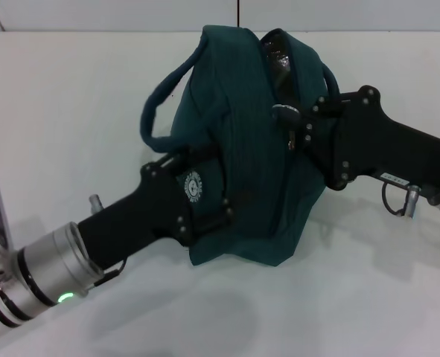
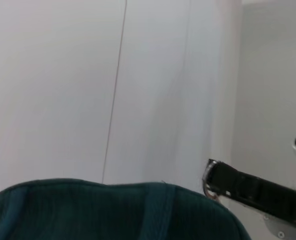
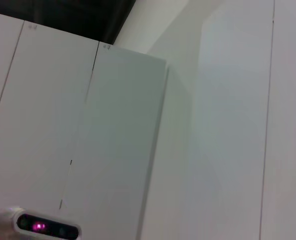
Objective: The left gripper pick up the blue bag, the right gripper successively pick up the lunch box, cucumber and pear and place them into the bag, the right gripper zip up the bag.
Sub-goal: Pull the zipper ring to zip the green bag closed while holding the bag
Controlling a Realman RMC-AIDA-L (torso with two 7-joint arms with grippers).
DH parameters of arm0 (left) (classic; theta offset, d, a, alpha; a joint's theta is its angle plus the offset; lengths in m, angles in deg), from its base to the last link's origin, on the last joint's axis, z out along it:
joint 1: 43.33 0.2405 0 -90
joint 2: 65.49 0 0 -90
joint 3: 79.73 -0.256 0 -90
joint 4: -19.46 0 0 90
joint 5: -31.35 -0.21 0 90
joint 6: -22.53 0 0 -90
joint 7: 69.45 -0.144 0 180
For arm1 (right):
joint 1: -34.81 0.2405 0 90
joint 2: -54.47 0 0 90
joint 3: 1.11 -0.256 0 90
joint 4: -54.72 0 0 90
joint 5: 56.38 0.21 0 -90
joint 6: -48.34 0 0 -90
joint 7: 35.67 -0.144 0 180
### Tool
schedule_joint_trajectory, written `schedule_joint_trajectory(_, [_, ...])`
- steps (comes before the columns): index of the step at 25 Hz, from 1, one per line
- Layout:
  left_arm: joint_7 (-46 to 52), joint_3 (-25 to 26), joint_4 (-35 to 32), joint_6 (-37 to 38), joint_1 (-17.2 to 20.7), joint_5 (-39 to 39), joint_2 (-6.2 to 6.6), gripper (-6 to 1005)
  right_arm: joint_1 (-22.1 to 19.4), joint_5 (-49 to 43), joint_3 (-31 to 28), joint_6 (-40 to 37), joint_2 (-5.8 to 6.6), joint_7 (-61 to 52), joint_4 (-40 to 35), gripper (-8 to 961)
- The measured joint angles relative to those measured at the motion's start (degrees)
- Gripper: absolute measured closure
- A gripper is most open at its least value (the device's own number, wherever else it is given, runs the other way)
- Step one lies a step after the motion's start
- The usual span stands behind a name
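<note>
The blue bag (image 1: 242, 149) is seen over the middle of a white table (image 1: 71, 111), nearer its far edge, where pale wall panels (image 1: 115, 13) rise. The left gripper (image 1: 205, 201) is pressed against the bag's near side by the round logo (image 1: 193, 186); its jaws are open. The right gripper (image 1: 290, 123) is placed at the bag's open top, by the foil lining (image 1: 279, 59); its jaws are closed. White wall panels (image 3: 112, 150) are shown in the right wrist view.
</note>
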Motion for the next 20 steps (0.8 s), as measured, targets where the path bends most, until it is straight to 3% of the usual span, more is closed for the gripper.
schedule_joint_trajectory(7, [0.29,0.11,0.31,-0.18,0.54,4.27,0.05,291,-0.11,0.68,0.04,0.08,0.0,0.95,0.57,936])
schedule_joint_trajectory(20, [-6.52,-0.36,-0.83,0.03,-0.32,0.21,0.29,643,-0.34,1.65,0.43,-0.09,0.0,0.63,1.06,936])
